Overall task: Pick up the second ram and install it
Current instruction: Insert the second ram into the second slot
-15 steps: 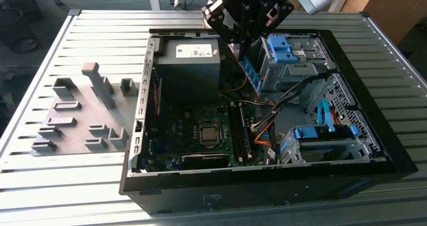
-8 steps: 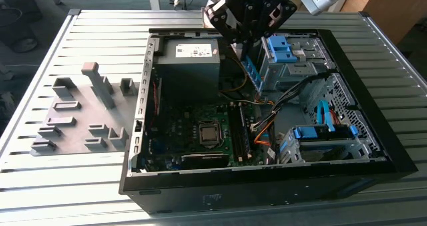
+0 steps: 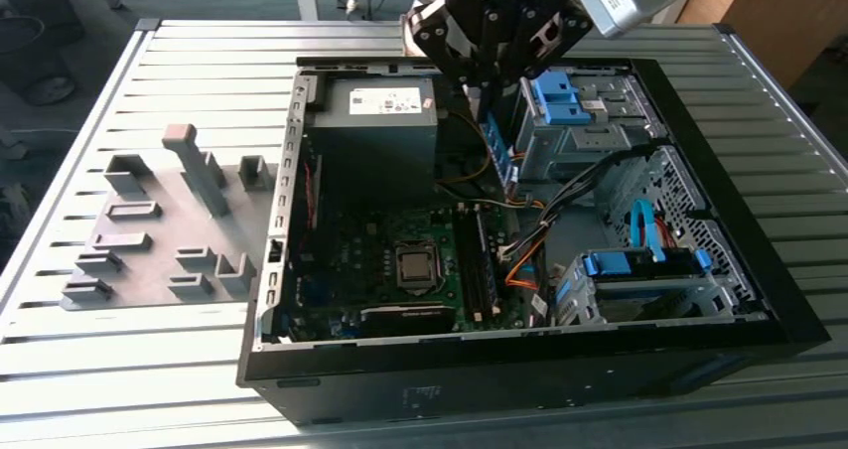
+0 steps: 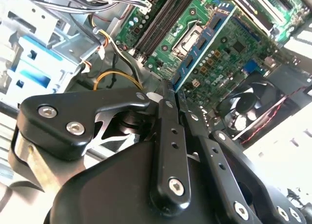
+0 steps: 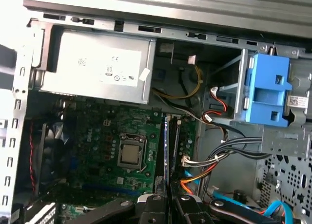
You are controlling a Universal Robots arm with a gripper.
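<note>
on the exterior view's left, a grey holder plate (image 3: 146, 260) with upright blocks lies on the slatted table (image 3: 199, 72), just beside the open computer case (image 3: 530, 360). inside the case, toward the far left, sits the grey power supply (image 3: 375, 101); nearer is the green motherboard (image 3: 357, 260) with its cpu socket (image 3: 416, 267). memory slots (image 3: 480, 265) run just right of the socket. the gripper (image 3: 495, 106) hangs over the far middle of the case, fingers (image 4: 168, 131) closed on the second ram (image 3: 498, 149), which stands on edge, held above the board and not seated. in the second wrist view the blue stick (image 4: 202, 51) projects from the fingertips over the motherboard. right of it in the exterior view: blue drive-bay latches (image 3: 563, 96), cables (image 3: 583, 186), and a near drive cage (image 3: 649, 280).
</note>
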